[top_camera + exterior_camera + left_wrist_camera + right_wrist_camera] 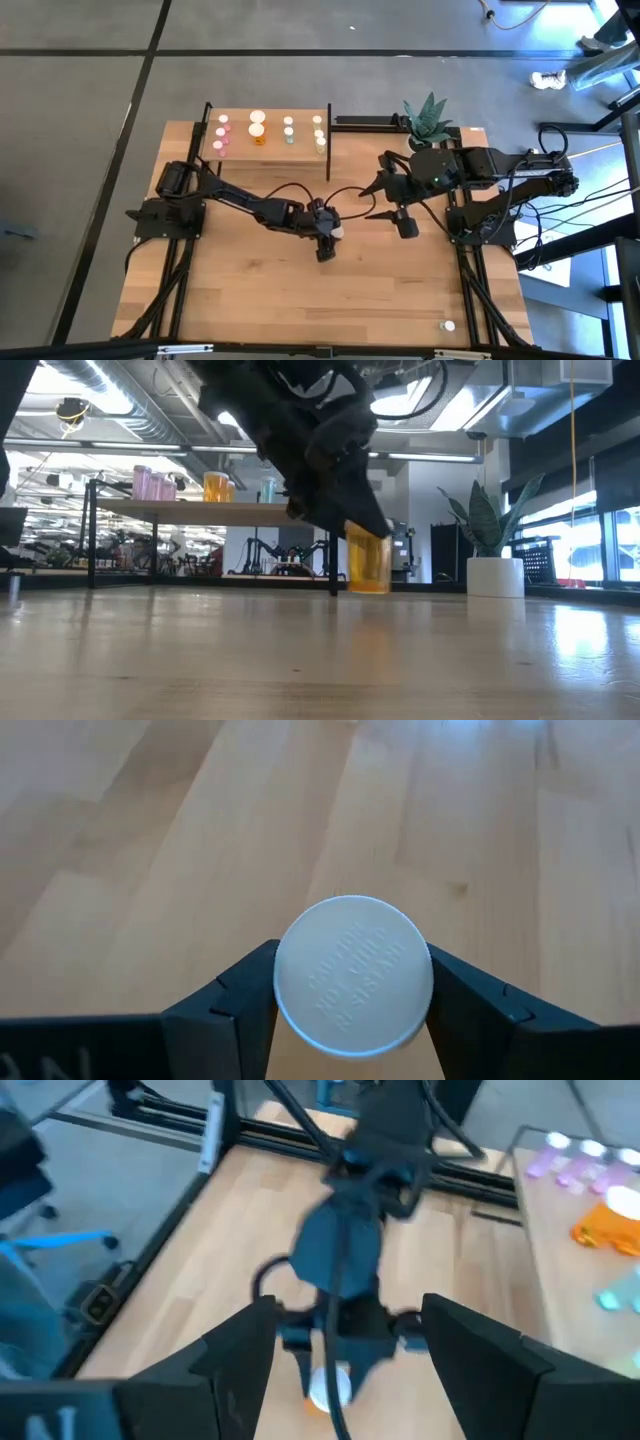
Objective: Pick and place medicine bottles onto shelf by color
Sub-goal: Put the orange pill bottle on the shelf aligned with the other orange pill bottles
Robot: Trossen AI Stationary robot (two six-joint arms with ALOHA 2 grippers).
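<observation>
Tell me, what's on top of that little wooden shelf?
Small white-capped bottles stand on the shelf: pink, orange, green and yellowish. Their caps hide most of each body from above.

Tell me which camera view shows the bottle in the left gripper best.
The left wrist view: the bottle's white cap fills the gap between the left gripper's fingers. The low view shows its orange body under the gripper, just above the table. The high view shows only a pale speck; the right wrist view a blurred glimpse.
</observation>
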